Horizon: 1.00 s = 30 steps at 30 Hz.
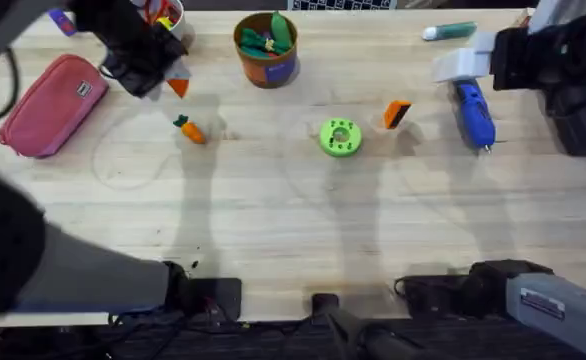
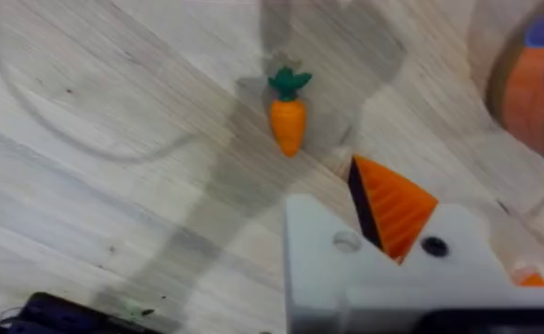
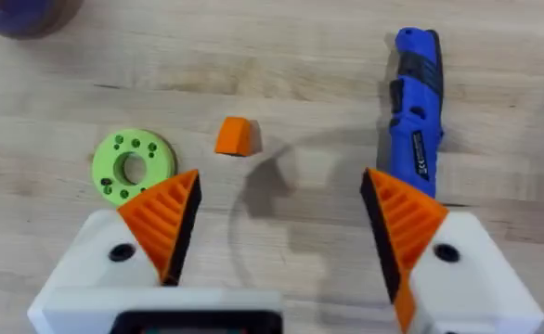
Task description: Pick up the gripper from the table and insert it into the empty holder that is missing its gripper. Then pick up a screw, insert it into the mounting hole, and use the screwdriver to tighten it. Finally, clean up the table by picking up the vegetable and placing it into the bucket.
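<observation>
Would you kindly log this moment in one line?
left gripper: over carrot | right gripper: open | screwdriver, orange finger: on table

- the vegetable (image 2: 289, 113) lies on the pale wooden bench (image 2: 114, 213), green top pointing away from the left claw (image 2: 402, 243).
- one white holder (image 2: 332, 264) is bare, with a small round hole.
- the other white block carries an orange ribbed wedge (image 2: 395, 206).
- the bucket (image 2: 537, 79) sits at the edge, orange with a blue patch.
</observation>
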Motion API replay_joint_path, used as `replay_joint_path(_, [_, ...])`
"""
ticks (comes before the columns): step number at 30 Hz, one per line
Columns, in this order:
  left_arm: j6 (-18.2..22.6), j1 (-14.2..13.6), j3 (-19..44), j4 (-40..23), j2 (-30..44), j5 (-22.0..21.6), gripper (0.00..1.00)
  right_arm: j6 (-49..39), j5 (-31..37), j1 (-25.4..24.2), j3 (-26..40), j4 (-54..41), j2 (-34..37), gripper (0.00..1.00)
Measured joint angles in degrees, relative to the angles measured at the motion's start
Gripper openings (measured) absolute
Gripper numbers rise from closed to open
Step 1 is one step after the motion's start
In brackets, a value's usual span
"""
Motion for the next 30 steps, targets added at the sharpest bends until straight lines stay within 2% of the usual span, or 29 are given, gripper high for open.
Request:
replay_joint_path(6, [4.0,0.0,0.2,-1.3,-5.9,-0.1,0.019,0.0,0.0,0.0,0.0,0.0,0.0,0.994])
replay_joint_path(10, [5.2,0.0,0.2,-2.1,-6.6,-0.2,0.658,0.0,0.0,0.0,0.0,0.0,0.0,0.994])
replay_joint_path(12, [5.5,0.0,0.2,-2.2,-6.5,-0.2,0.942,0.0,0.0,0.0,0.0,0.0,0.0,0.994])
replay_joint_path(14, [6.1,0.0,0.2,-2.3,-6.5,-0.3,0.981,0.0,0.0,0.0,0.0,0.0,0.0,0.994])
replay_joint_path(24, [9.2,0.0,0.2,-3.5,-7.7,-0.3,0.985,0.0,0.0,0.0,0.0,0.0,0.0,0.994])
replay_joint_path(30, [12.4,0.0,-2.0,-3.8,-17.4,-0.3,0.985,0.0,0.0,0.0,0.0,0.0,0.0,0.994])
